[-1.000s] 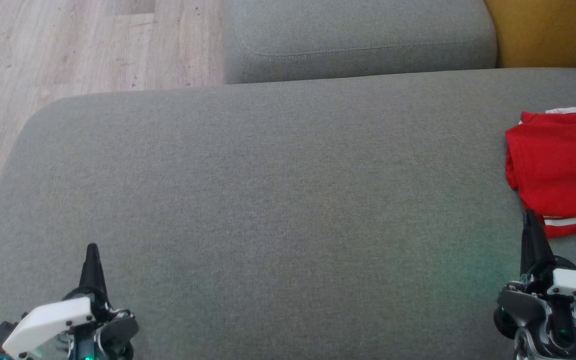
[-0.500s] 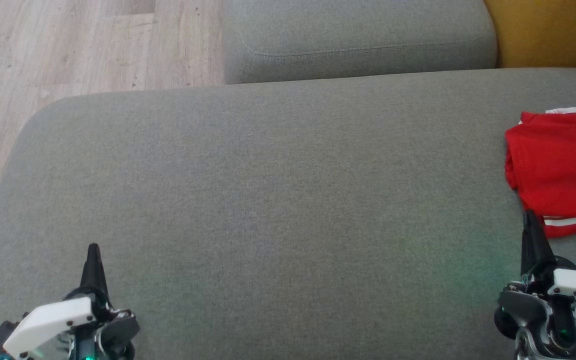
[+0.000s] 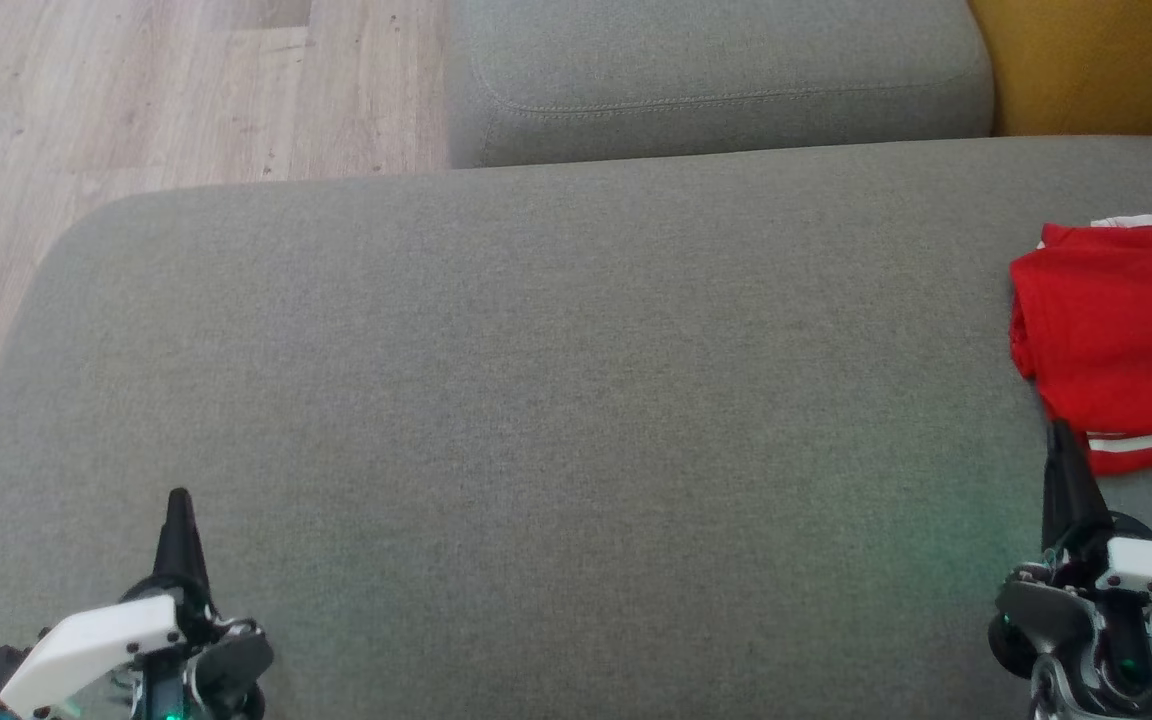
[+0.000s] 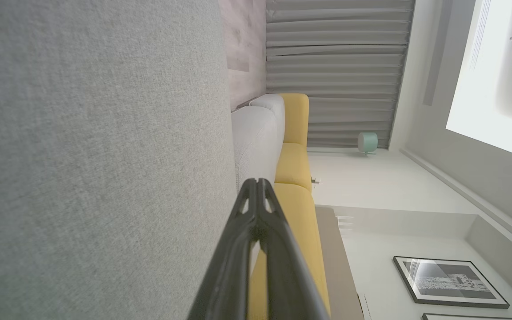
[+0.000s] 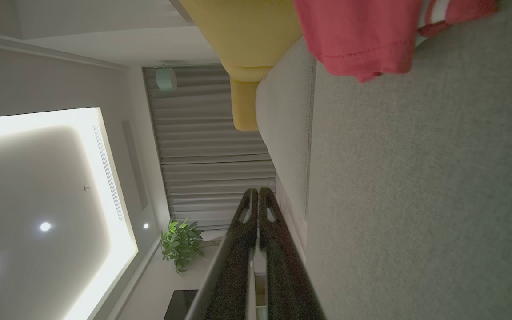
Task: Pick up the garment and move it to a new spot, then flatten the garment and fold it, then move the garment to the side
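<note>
A folded red garment (image 3: pixel 1121 335) with white stripes lies at the right edge of the grey sofa cushion (image 3: pixel 536 400); it shows again at the top of the right wrist view (image 5: pixel 362 31). My right gripper (image 3: pixel 1061 435) hovers at the lower right, just below the garment's near edge, fingers pressed together and holding nothing (image 5: pixel 258 193). My left gripper (image 3: pixel 179 500) rests at the lower left over bare cushion, also shut and empty (image 4: pixel 256 184).
A second grey cushion (image 3: pixel 716 80) sits beyond the main one, with a yellow sofa part (image 3: pixel 1096 65) at the top right. Wooden floor (image 3: pixel 136 100) lies past the cushion's left and far-left edge.
The left gripper has drifted slightly down and left in the head view. The garment and the right gripper stay where they were.
</note>
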`<state>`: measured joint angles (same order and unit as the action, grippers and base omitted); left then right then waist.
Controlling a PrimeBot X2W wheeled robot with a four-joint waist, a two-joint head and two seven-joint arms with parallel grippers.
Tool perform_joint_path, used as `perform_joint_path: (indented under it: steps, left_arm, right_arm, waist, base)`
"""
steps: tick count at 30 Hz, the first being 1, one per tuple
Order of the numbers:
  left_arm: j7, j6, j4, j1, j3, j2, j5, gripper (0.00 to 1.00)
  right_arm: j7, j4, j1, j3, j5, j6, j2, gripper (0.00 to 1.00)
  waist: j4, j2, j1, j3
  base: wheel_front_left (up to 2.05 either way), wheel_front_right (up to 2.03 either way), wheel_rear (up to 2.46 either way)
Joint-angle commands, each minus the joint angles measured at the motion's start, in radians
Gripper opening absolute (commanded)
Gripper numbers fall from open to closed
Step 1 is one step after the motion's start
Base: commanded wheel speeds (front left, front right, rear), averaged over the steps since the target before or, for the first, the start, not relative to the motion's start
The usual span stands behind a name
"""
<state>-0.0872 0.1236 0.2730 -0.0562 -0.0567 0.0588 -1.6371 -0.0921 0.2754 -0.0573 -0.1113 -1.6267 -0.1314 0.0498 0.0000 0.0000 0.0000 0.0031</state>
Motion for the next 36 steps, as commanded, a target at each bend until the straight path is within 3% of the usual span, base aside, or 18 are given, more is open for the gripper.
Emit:
perform_joint_path:
  steps: [1,36]
  left_arm:
    - [-0.007,0.007,-0.029,-0.050,-0.033,0.009,0.008,0.00]
    - [-0.014,0.007,-0.028,-0.050,-0.042,0.003,0.016,0.00]
  right_arm:
    - [-0.007,-0.032,-0.049,0.015,0.003,0.001,0.013,0.00]
    - [-0.012,-0.031,-0.050,0.008,0.009,0.001,0.009,0.00]
  waist:
    - [0.000,0.0000,0.0000,0.000]
    - [0.000,0.0000,0.0000,0.000]
  base:
    - [0.00,0.00,0.00]
    - [0.00,0.00,0.00]
